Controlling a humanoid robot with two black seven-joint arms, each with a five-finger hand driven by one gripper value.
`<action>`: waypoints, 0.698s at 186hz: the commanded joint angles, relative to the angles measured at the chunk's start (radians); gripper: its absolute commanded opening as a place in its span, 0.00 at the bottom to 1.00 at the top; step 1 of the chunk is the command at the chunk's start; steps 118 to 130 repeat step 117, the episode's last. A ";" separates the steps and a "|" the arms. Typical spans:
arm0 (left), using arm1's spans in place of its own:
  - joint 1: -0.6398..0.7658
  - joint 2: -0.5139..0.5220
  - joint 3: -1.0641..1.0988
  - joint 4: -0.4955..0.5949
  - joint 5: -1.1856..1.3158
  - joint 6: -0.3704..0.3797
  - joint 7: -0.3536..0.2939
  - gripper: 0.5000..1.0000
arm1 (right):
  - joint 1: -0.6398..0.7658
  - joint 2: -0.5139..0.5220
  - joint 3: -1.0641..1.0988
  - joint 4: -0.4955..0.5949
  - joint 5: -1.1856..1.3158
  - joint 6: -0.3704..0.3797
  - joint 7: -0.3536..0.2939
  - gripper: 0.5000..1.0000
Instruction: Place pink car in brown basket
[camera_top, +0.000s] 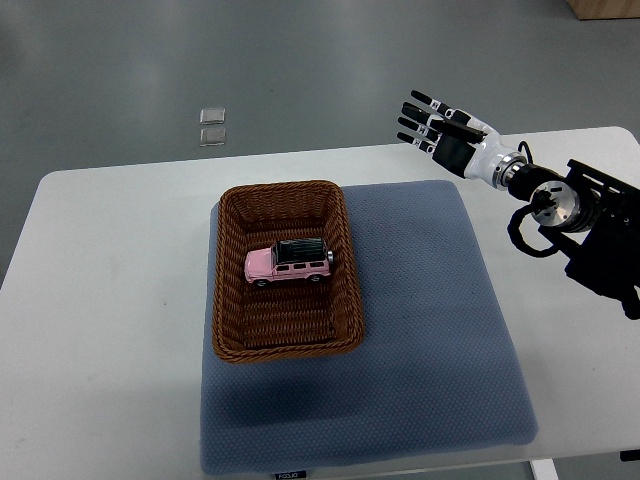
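Observation:
A pink toy car (287, 262) with a black roof lies inside the brown wicker basket (229, 302), near its middle, pointing left. The basket stands on the left part of a blue-grey mat (420, 330). My right hand (432, 124) is raised above the table's far edge, to the upper right of the basket and well apart from it. Its fingers are spread and it holds nothing. The left arm is out of view.
The mat lies on a white table (100, 320). Two small clear square pieces (212, 125) lie on the grey floor beyond the table's far edge. My right arm's black forearm (600, 235) hangs over the table's right side.

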 joint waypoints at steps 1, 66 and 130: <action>0.000 0.000 0.000 0.000 0.000 0.000 0.000 1.00 | -0.001 0.005 0.000 0.000 0.041 0.001 -0.020 0.82; 0.000 0.000 0.000 0.000 0.000 0.000 0.000 1.00 | -0.023 0.000 0.000 -0.014 0.073 0.011 -0.004 0.83; 0.000 0.000 0.000 0.000 0.000 0.000 0.000 1.00 | -0.040 -0.004 0.000 -0.017 0.067 0.033 -0.004 0.83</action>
